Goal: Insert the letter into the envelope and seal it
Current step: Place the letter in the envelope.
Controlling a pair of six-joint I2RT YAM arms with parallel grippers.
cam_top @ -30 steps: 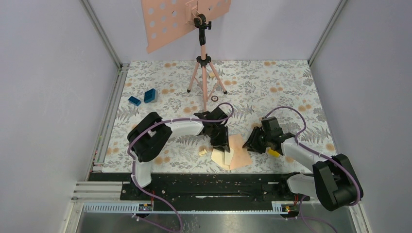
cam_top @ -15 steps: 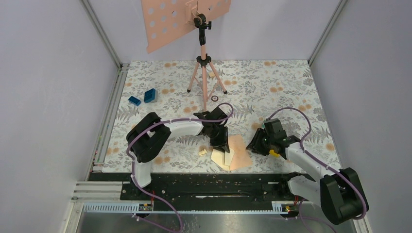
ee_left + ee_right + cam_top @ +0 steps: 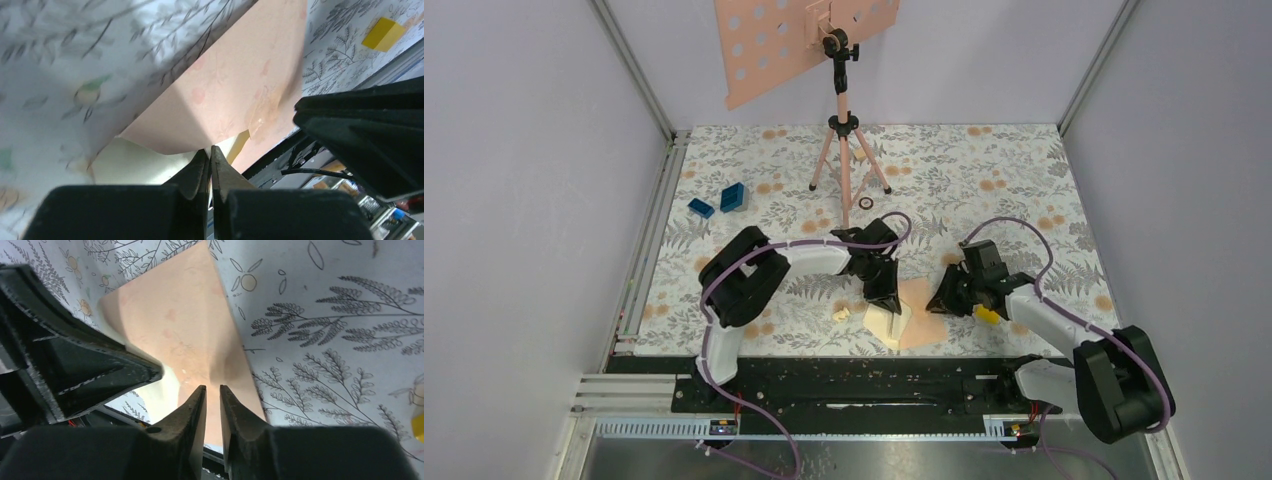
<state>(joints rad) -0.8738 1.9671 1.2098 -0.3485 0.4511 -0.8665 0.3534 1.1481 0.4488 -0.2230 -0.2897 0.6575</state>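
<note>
The peach envelope (image 3: 921, 318) lies near the table's front edge, and shows in the left wrist view (image 3: 235, 90) and the right wrist view (image 3: 185, 325). The cream letter (image 3: 882, 322) lies at its left side, partly under a raised peach flap (image 3: 165, 135); only its plain side shows (image 3: 145, 162). My left gripper (image 3: 890, 303) is shut on the letter's edge (image 3: 210, 149) just under that flap. My right gripper (image 3: 939, 303) is over the envelope's right edge, jaws a narrow gap apart with nothing between them (image 3: 213, 388).
A yellow block (image 3: 987, 315) lies under the right arm. A small cream piece (image 3: 841, 314) lies left of the letter. Two blue blocks (image 3: 732, 196) sit far left. A pink tripod (image 3: 844, 150) with a perforated plate (image 3: 774, 50) stands at the back, a dark ring (image 3: 866, 203) near it.
My left gripper has shifted only slightly right with the letter, which still sits under the envelope's flap. My right gripper pulled back, then returned to the envelope's right edge.
</note>
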